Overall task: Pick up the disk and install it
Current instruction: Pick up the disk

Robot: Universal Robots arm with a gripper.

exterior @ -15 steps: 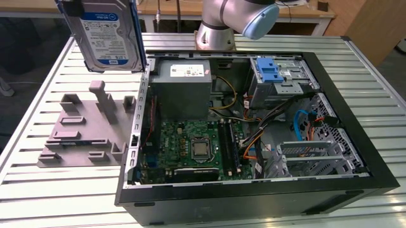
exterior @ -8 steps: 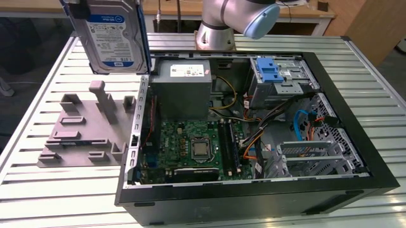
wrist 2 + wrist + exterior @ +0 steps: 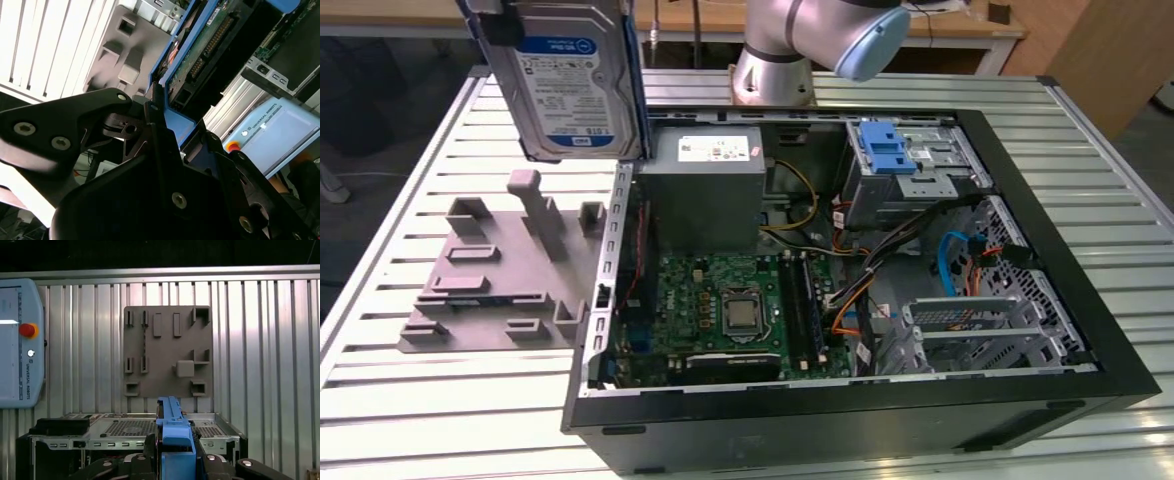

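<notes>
Disk (image 3: 567, 85) is up in the air, upright, label facing the room. It hangs over the desk (image 3: 414, 400) toward its far edge, about above the open case (image 3: 854, 395) wall on the grey plate (image 3: 494, 270) side. Gripper (image 3: 172, 117) is clamped on one end of its blue frame.

My take for the carry: the grip looks to be at one end, so go slow and keep it square. Mind the case wall and the loose cables (image 3: 947, 262) by the cage (image 3: 907, 165).

The exterior view gives you the case's insides. The second wrist view gives the disk's circuit-board side and connector. The first wrist view has the rail edge-on, plus the pendant (image 3: 20, 345).
</notes>
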